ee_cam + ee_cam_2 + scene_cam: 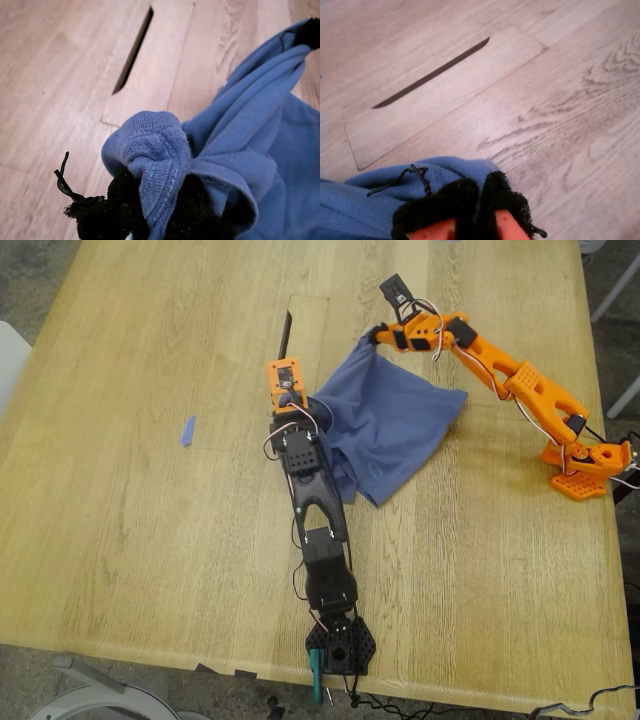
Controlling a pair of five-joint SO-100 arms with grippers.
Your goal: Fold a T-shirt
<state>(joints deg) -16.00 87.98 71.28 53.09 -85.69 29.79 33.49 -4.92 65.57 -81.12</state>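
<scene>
The T-shirt (392,428) is held above the table (150,540) near its middle, gathered into a hanging bundle between two arms. My first end effector (150,210), on the black arm, is pressed together on a ribbed hem or collar edge of the cloth, as the first wrist view shows. My second end effector (477,210), on the orange arm, is pinched on another edge of the shirt, its padded jaws closed with blue fabric at them.

In the exterior view the two pinch points are joined by a taut upper edge running from the black arm's tip (290,400) up toward the exterior view's right to the orange arm's tip (385,337). This edge is the long axis on which the coming move is judged to turn: the rest of the cloth hangs and drapes below it, toward the exterior view's right of the black arm, with its lower part resting on the table.

The stretched fold running off to the other grip is shown only by the first wrist view. The overall drape and a small blue object (188,430) lying well apart are shown only by the exterior view. A slot (430,75) in the table is seen beyond both end effectors.
</scene>
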